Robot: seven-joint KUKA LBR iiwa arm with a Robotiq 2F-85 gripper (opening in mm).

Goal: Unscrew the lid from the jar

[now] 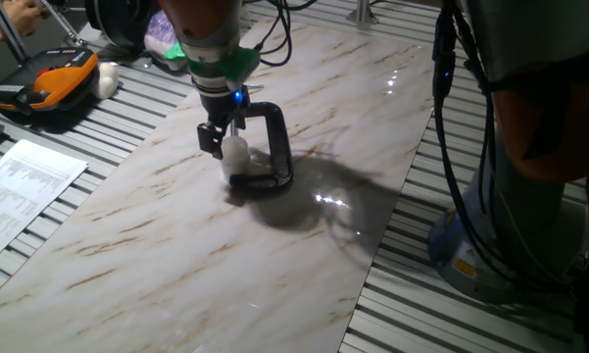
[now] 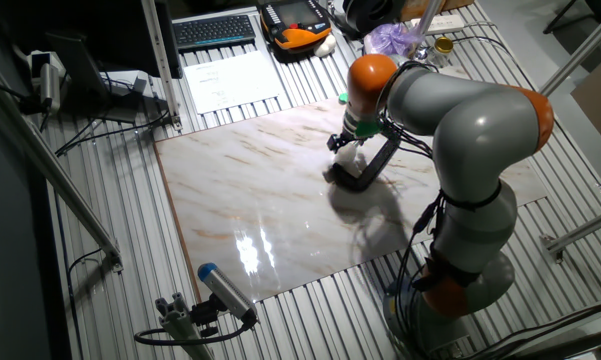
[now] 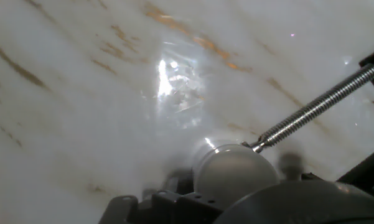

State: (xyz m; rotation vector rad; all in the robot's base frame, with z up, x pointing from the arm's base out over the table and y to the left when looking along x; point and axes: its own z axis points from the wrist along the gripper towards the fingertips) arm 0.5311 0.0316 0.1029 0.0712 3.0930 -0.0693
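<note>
While the lid point(image 1: 235, 148) sits on top of the jar point(image 1: 238, 165), both stand on the marble table point(image 1: 176, 245) inside the black C-clamp point(image 1: 274, 147), whose metal screw point(image 3: 311, 111) touches the lid's edge in the hand view. Just above them hangs the gripper point(image 1: 227, 137); its fingers reach down around the whitish cap, but I cannot tell whether they pinch it. Behind the table lies an orange and black case point(image 1: 49, 83).

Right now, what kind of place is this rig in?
Most likely a robotics lab workbench. A slatted aluminium table carries a marble-look board, with a keyboard, printed sheets and loose cables around it. The gripper works at a small jar held in a black C-clamp.
</note>
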